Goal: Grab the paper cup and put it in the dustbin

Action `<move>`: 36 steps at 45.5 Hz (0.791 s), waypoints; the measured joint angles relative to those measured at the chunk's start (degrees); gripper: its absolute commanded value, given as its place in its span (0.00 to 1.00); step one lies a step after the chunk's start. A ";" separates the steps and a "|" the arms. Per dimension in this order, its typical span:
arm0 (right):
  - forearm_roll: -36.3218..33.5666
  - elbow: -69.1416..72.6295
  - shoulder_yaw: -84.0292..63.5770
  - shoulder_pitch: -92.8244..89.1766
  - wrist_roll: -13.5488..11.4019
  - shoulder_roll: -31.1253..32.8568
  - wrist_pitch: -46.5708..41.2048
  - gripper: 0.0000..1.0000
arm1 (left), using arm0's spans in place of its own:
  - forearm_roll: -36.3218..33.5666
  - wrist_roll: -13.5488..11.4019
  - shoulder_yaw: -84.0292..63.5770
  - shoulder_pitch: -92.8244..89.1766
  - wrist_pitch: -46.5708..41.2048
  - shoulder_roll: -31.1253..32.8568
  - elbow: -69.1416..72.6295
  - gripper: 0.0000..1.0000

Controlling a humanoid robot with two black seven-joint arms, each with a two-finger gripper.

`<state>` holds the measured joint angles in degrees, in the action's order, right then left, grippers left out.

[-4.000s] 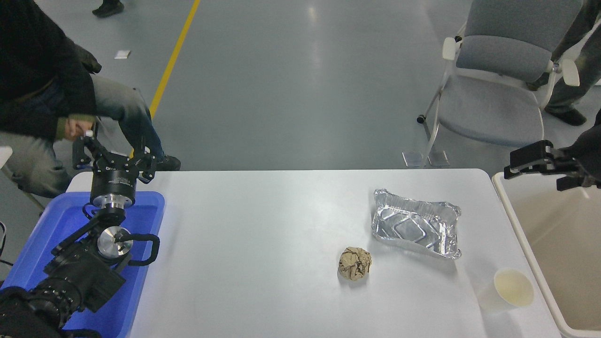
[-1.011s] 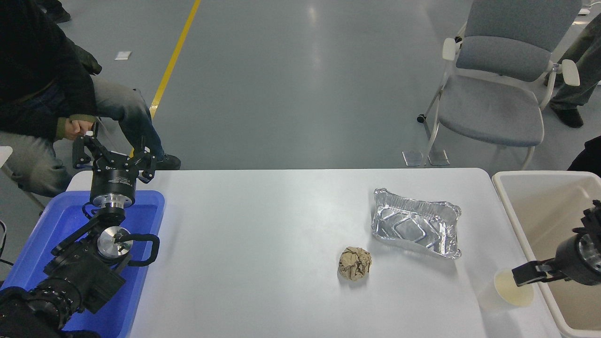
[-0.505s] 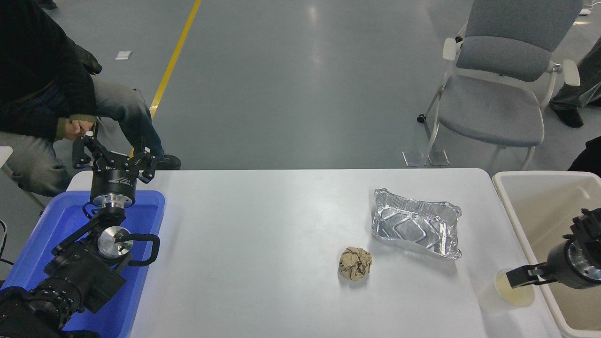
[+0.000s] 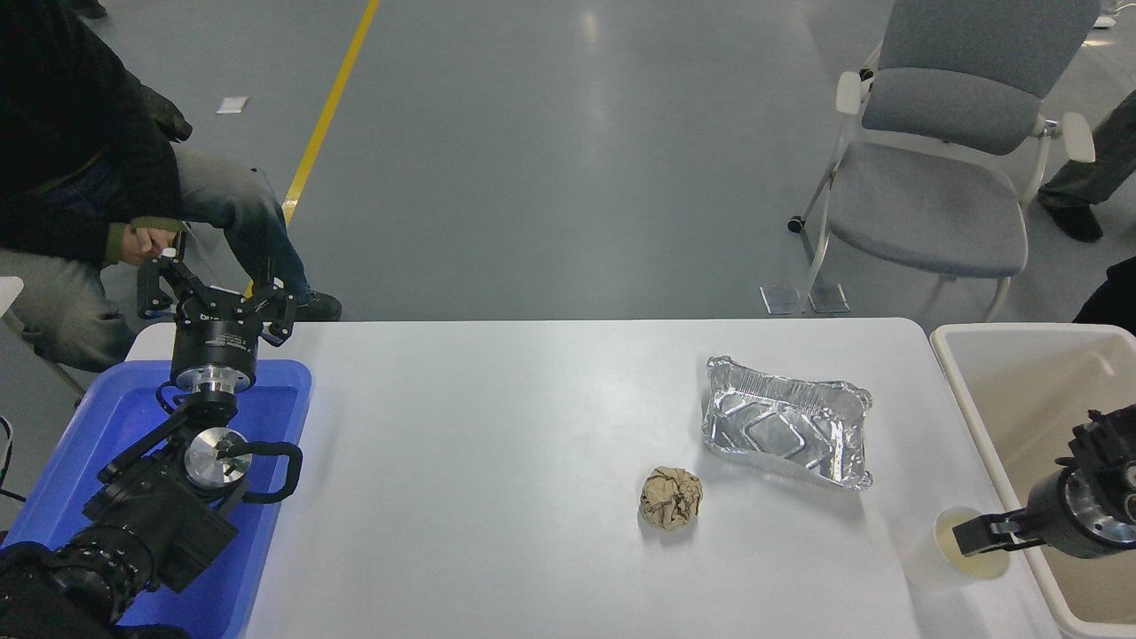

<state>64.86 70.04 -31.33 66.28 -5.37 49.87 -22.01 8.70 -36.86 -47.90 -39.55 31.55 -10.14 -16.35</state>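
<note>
A: At the table's near right corner, what could be spoiled?

B: The paper cup (image 4: 942,552) is stood upright there, just beside the dustbin (image 4: 976,426), and one finger of the right gripper (image 4: 974,536) is seen over its mouth. Whether the jaws are apart or already pressed on the rim cannot be told, since only that one finger is shown plainly.

A: And the risk?

B: A thin, light cup is likely to be crushed if too much force is applied, or tipped and knocked off the table's edge if the rim is merely nudged. A shallow pinch on the rim could also be lost during the lift, before the dustbin's wall is cleared.

A: What is counted on the table (image 4: 497,461)?

B: One paper cup, one foil tray (image 4: 785,433), one crumpled paper ball (image 4: 671,498) and one blue tray (image 4: 275,390) are counted, with one dustbin alongside. Two grippers are seen; the left gripper (image 4: 216,300) is parked over the blue tray with its fingers spread apart.

A: Anything beyond?

B: One chair (image 4: 941,133) and one seated person (image 4: 80,160) are seen clearly.
</note>
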 measured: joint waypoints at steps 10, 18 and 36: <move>0.00 -0.11 0.00 -0.40 0.12 -0.16 0.22 0.00 | 0.00 -0.03 0.00 0.00 0.00 -0.01 0.00 0.99; 0.00 -0.15 0.06 -0.44 0.15 -0.19 0.27 0.00 | 0.00 -0.02 0.00 0.00 0.00 -0.01 0.00 0.99; -0.49 1.09 1.46 1.09 0.24 1.20 -0.76 0.00 | 0.00 -0.02 0.01 0.00 0.00 -0.02 0.00 0.99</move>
<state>64.37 71.13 -29.88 67.37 -5.12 51.07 -22.76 8.70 -36.87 -47.89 -39.55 31.55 -10.16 -16.35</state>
